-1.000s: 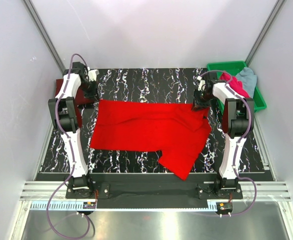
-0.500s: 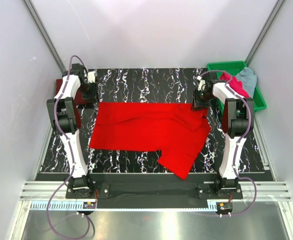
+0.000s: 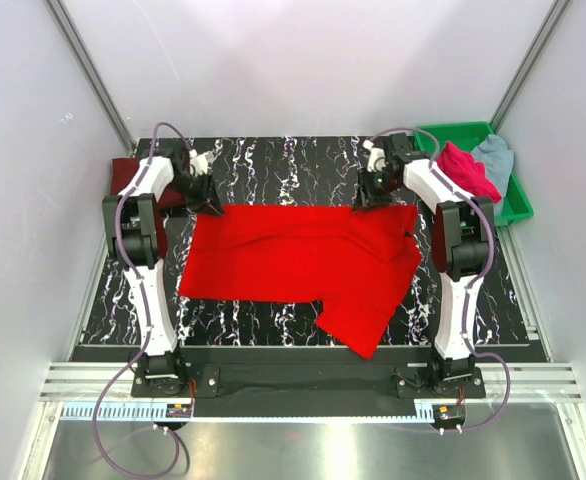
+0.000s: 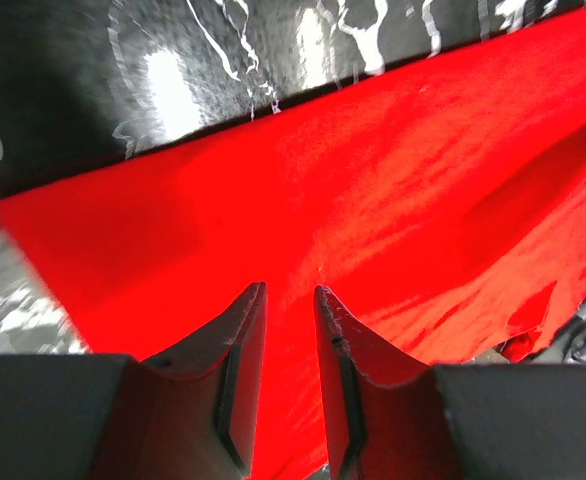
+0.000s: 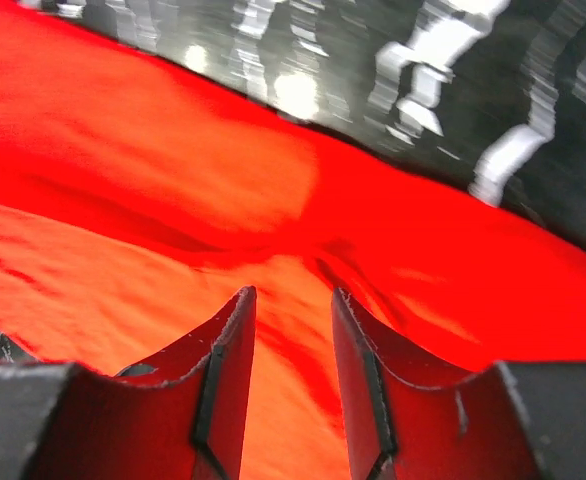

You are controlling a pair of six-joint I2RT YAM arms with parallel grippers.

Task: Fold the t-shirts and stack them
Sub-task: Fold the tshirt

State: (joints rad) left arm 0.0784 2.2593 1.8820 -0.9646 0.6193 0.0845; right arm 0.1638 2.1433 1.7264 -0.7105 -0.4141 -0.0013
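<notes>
Both grippers have swung inward to the bright red t-shirt (image 3: 293, 255), which lies spread across the middle of the marbled table (image 3: 273, 160) (one flap reaches toward the near edge). Left gripper (image 3: 205, 196) and right gripper (image 3: 370, 195) sit over its far edge, jaws parted and clamping nothing.

Counter (image 3: 293, 160) strip beyond red shirt (image 3: 293, 255): open passage across the middle. Near strip in front of the shirt: also open. Far-right corner blocked by loaded green tray (image 3: 458, 128). Maroon shirt (image 3: 123, 168) occupies far-left edge.
</notes>
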